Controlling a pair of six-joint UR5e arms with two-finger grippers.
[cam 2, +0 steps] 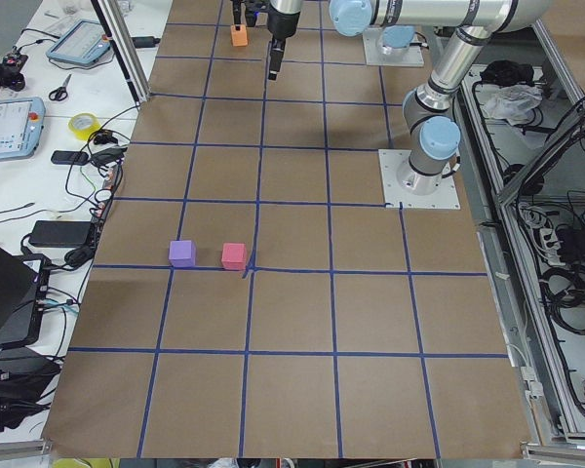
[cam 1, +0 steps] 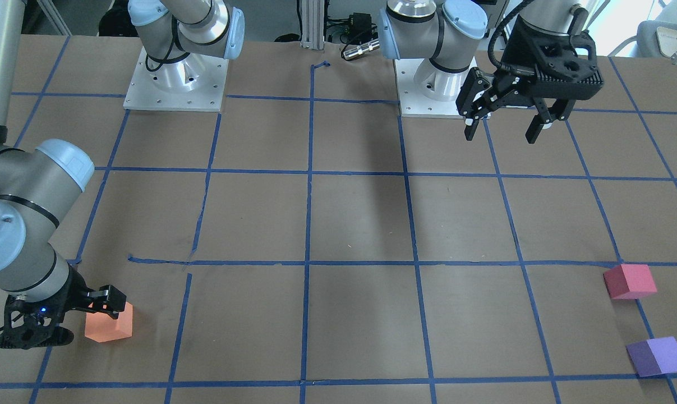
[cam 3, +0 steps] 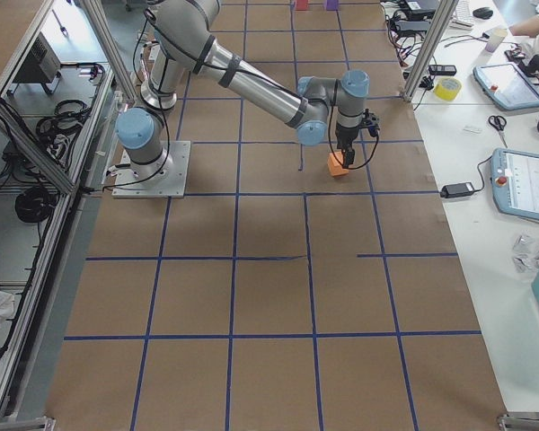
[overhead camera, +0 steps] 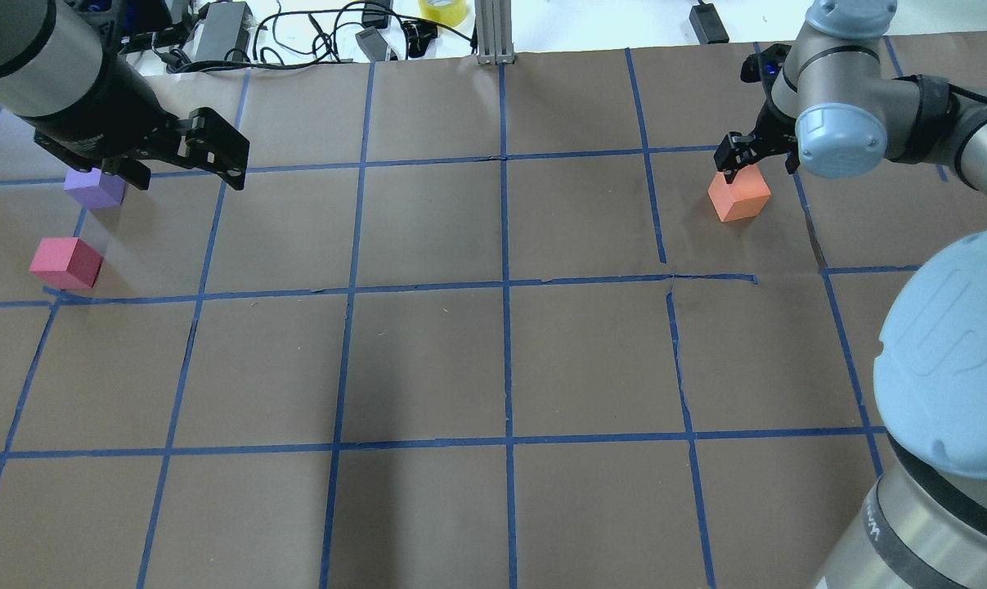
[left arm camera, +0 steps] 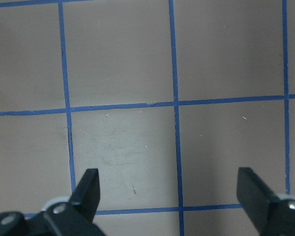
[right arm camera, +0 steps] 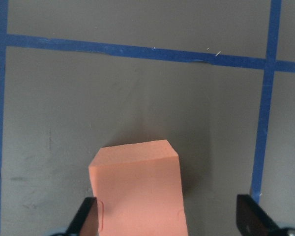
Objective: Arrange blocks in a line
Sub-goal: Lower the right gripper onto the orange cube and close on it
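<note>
Right arm (cam 1: 18, 224) is low over the orange block (cam 1: 109, 324), on the robot's right side of the counter (cam 1: 360, 224) and far out from the bases. Right jaws are open and still above the block. In the wrist view one finger (right arm camera: 88, 219) is above the block's side edge and the other stands well apart from it, so it is not clamped. The block rests flat on the counter inside one square of the blue tape grid (cam 1: 309, 224), clear of the lines.

Left arm (cam 1: 428, 33) is held up off the counter, near its base plate (cam 1: 433, 90). Left jaws are spread wide; its wrist view shows only bare counter and tape lines below.

Red-pink block (cam 1: 630, 280) and purple block (cam 1: 658, 356) sit at the robot's left edge of the counter. They are near each other but not touching, and purple is the farther one from the robot. Red-pink's corner is just beside a tape crossing. Both are well apart from orange, across the width of the counter. Orange lies about as far out as purple. The three blocks are not in one line.
</note>
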